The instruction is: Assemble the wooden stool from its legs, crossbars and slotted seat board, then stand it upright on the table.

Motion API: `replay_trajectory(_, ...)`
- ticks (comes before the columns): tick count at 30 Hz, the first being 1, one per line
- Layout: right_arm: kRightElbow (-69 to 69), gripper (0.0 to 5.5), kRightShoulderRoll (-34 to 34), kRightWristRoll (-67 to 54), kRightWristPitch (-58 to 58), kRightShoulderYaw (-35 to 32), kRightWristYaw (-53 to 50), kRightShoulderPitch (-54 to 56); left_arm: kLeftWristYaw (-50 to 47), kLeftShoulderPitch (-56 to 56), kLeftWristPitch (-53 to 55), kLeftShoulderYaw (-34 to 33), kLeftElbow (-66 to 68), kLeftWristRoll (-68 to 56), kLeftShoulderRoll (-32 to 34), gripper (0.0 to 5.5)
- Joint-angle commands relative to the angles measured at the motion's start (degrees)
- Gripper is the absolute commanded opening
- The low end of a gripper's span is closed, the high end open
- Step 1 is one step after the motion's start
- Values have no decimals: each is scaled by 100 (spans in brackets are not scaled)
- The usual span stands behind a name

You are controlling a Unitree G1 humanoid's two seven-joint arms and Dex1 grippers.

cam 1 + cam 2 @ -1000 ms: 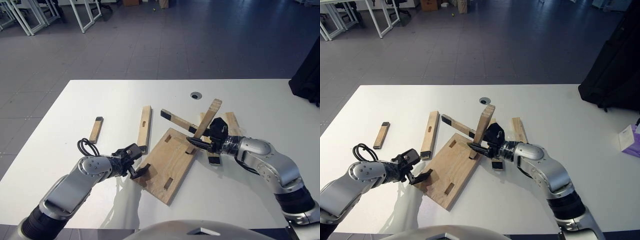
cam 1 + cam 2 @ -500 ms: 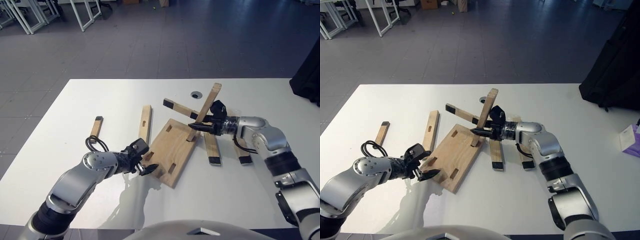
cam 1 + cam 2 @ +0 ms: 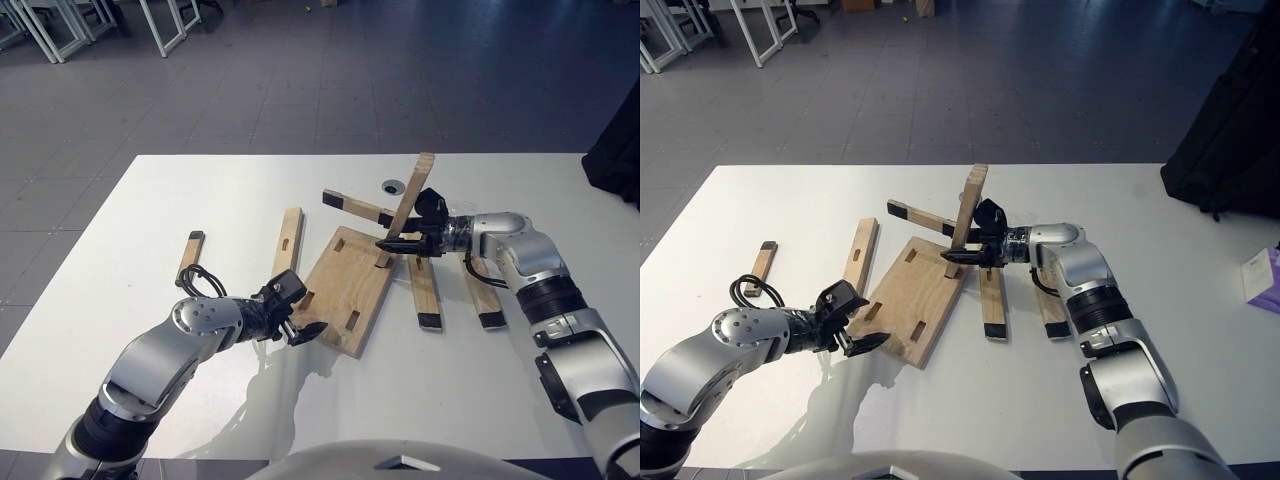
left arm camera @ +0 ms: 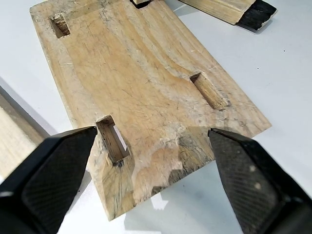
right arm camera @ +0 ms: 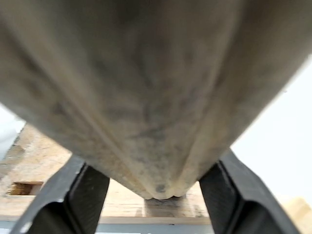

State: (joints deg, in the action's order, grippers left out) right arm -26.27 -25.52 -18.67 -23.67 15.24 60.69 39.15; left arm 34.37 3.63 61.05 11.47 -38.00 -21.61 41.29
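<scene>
The slotted seat board (image 3: 343,292) lies flat mid-table. A wooden leg (image 3: 408,205) stands tilted with its foot in the board's far slot. My right gripper (image 3: 392,243) is loosening around the leg low down, and its fingers (image 5: 83,195) flank the wood in the right wrist view. My left gripper (image 3: 298,310) is open at the board's near corner (image 4: 117,195), one finger (image 4: 53,170) on each side of it. A black-tipped leg (image 3: 352,205) lies behind the board. Two more legs (image 3: 424,290) lie to its right.
A slotted bar (image 3: 290,240) lies left of the board, and a short black-tipped piece (image 3: 190,256) farther left. A round cable hole (image 3: 393,186) sits at the back of the white table (image 3: 150,220). Floor and desk frames lie beyond.
The seat board has slid away from me and turned a little. My right gripper has carried the leg farther back, and the leg stands steeper. My left gripper has followed the near corner.
</scene>
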Motion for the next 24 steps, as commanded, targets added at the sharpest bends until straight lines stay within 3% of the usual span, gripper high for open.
replay_trajectory(1,244,348,-155,-85,-358,-299,164,201,-92,6,18,-3,-3,26,15,422)
replay_trajectory(8,881,470,-1502,803,-519,297,1147,-153,-259,14,-134,-279,236,134,46,422)
replay_trajectory(10,1044,470,-1788,858,-519,167,1203,-302,-362,101,-259,-526,450,229,64,422)
replay_trajectory(12,1193,470,-1861,828,-616,-439,554,-280,-477,196,-487,-773,817,463,207,422)
replay_trajectory(15,1673,470,-1473,517,-1301,-1876,-1228,29,-387,150,-788,-930,1212,660,462,422)
replay_trajectory(18,2559,470,-769,95,-2038,-2815,-2606,308,-254,-159,-934,-997,1225,734,668,422)
replay_trajectory(21,3229,434,28,-372,-2711,-3485,-3795,695,-152,-436,-981,-1036,1178,733,782,422)
replay_trajectory(23,3573,379,394,-525,-2949,-3691,-4382,832,-45,-560,-1025,-966,1161,752,862,422)
replay_trajectory(24,3669,379,507,-570,-2995,-3746,-4610,911,11,-610,-1089,-876,1172,818,924,422)
